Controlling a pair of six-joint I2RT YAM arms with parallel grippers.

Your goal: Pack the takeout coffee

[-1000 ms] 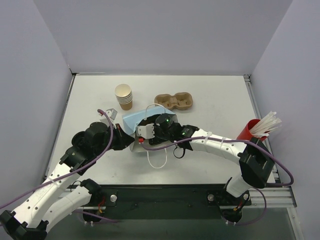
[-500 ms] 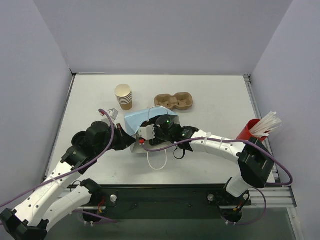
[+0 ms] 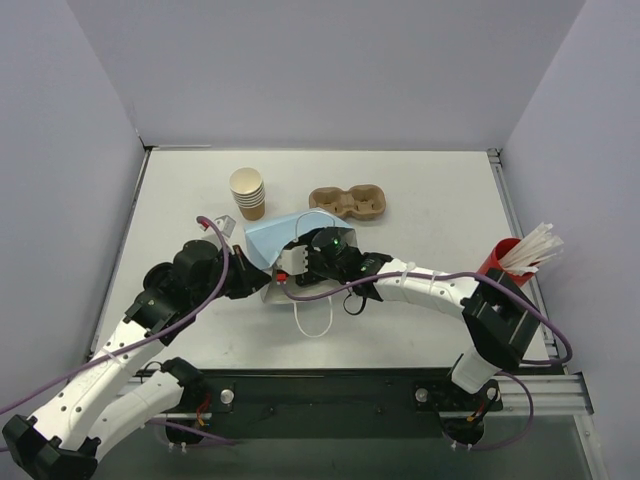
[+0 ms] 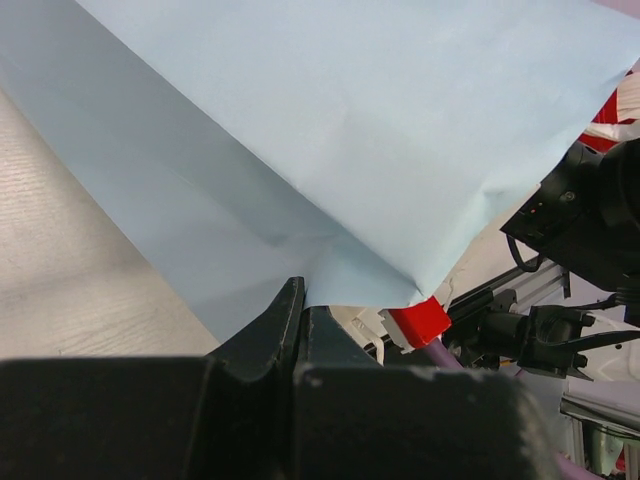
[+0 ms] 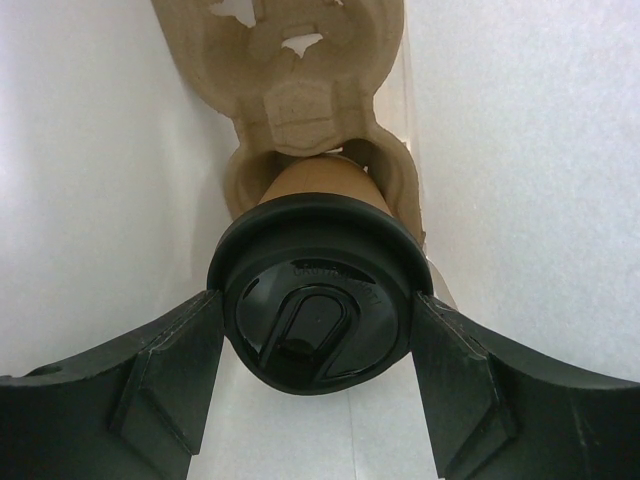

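Packing step, near to far. Nearest the arm bases, the left gripper [image 4: 302,300] is pressed together on the raised upper flap of a pale blue paper bag [image 3: 272,238], which lies on its side on the bench [image 3: 430,190]. The bag's white handle [image 3: 315,322] trails toward the near edge.

The right gripper [image 5: 318,330] reaches into the bag's mouth. Its fingers [image 5: 170,370] are spread to the width of a black lid [image 5: 318,305] and meet the rim on both sides, so it reads as clamped on a tan cup [image 5: 320,182]. That cup sits in the near hollow of a pulp tray [image 5: 290,90] inside the bag. The tray's far hollow looks vacant.

Farther back on the bench stand a stack of lidless cups [image 3: 247,192] and a second tray [image 3: 348,201], which is unfilled. A red cup [image 3: 495,262] of white straws [image 3: 535,248] stands at the right edge.

Step in hand (judged): loading coffee into the bag. The next move calls for the right fingers to part and draw straight back without tipping the cup, while the left grip keeps the mouth open.
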